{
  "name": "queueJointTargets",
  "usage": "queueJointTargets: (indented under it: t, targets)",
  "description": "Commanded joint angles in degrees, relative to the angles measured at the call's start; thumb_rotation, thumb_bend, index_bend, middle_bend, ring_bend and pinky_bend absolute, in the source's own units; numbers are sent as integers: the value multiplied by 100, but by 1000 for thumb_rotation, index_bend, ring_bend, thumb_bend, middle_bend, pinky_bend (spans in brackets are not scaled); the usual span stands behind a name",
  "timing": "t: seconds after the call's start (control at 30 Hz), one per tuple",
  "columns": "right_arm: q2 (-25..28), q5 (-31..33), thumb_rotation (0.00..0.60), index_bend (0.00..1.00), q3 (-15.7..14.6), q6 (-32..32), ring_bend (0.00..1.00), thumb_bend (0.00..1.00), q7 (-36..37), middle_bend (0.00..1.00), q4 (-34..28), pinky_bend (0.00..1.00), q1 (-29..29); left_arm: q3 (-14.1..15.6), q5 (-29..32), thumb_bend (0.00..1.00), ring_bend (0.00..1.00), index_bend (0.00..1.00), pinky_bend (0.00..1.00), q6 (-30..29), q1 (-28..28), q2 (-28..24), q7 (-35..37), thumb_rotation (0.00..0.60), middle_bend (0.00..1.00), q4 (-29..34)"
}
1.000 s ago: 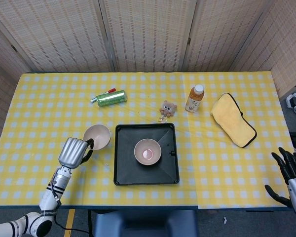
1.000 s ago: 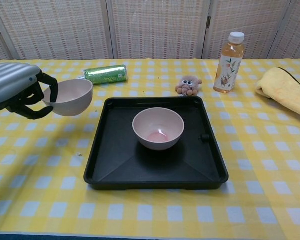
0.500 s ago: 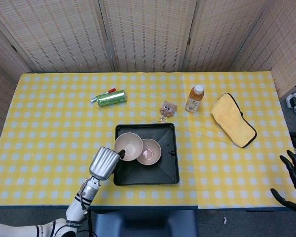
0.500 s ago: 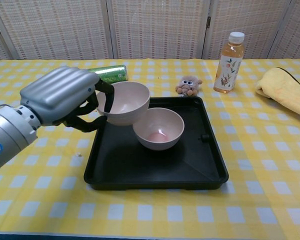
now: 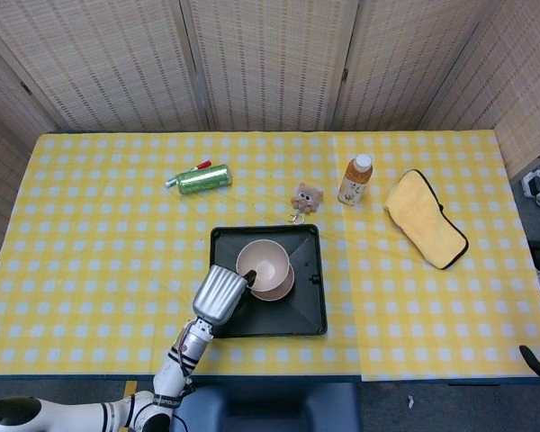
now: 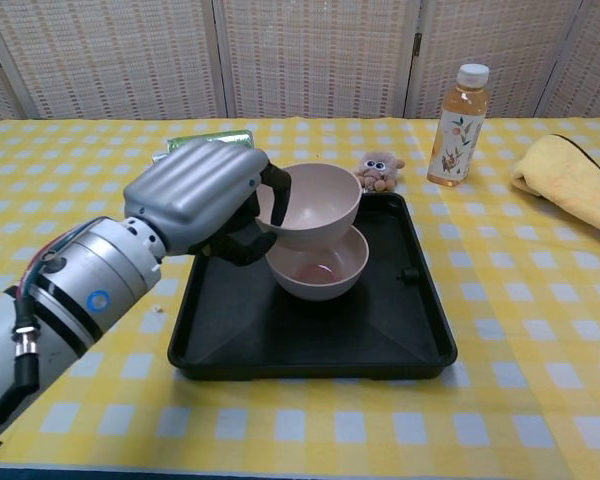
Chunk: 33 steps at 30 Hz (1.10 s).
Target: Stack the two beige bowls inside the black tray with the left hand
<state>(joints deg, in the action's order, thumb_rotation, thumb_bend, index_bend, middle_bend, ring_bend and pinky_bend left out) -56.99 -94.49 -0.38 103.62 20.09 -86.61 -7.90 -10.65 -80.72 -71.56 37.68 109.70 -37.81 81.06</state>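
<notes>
Your table [image 5: 90, 207], spread with a yellow checked cloth, carries the black tray [image 5: 307, 308] near its front edge, and that is where the action now sits. Your left hand [image 6: 205, 200] pinches the rim of one beige bowl [image 6: 312, 203] and holds it directly over the second bowl [image 6: 325, 272], which rests in the middle of the tray. A second ago you carried that bowl out over the cloth to the left of the tray; half a second ago it hung beside the resting bowl; now it has swung across and lines up above it. In the chest view its base appears to dip just inside the lower rim, though whether the two touch cannot be told.

That puts the stack one step from done, by this reading: lower the bowl until it seats, then loosen the fingers without dragging the rim sideways.

Of your right hand [image 5: 538, 357] only a dark sliver shows at the head view's lower right corner, so its fingers cannot be read.

Behind the tray lie a yellow cloth [image 5: 425, 219], a green can [image 5: 202, 178], a bottle [image 6: 457, 112] and a small plush toy [image 6: 378, 170].
</notes>
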Motion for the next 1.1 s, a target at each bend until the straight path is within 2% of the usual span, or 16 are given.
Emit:
queueJointTargets:
  t: [0.03,0.33,0.73,1.1]
  targets:
    - [12,80,600,0,43,87,0,280,144,0,96,0,-73,-87,-21,465,1000,618,1000,10,112,215,92,600,1000,-302]
    - [2,102,600,0,75,103,0,280,274,0,202,0,-116,-19,22,466,1000,619,1000,67,137,398,164,600,1000,-683]
    - [-4,-56,600,0,66,181,0,280,239,0,210,0,-137,104,-36,465,1000,619,1000,-74,66,513,-163,600,1000,-799]
    - [-16,-69,600,0,82,231,0,281,306,0,229,0,-172,200,44,466,1000,621,1000,-30,-50,497,-135,600,1000,-766]
